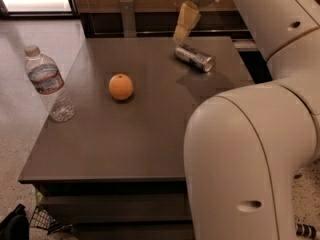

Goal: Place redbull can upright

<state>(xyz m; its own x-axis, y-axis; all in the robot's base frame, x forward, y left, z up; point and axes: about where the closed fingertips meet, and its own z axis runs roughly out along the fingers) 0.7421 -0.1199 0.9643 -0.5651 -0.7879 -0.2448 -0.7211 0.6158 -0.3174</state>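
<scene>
The redbull can [194, 57] lies on its side near the far right of the grey table [130, 139], its length running left to right. My gripper [183, 25] hangs over the table's far edge, just above and to the left of the can, apart from it. It holds nothing that I can see.
An orange [121, 86] sits mid-table, left of the can. A clear plastic water bottle [48, 83] stands upright at the table's left edge. My white arm [250, 149] fills the right foreground. A dark rail and wall run behind the table.
</scene>
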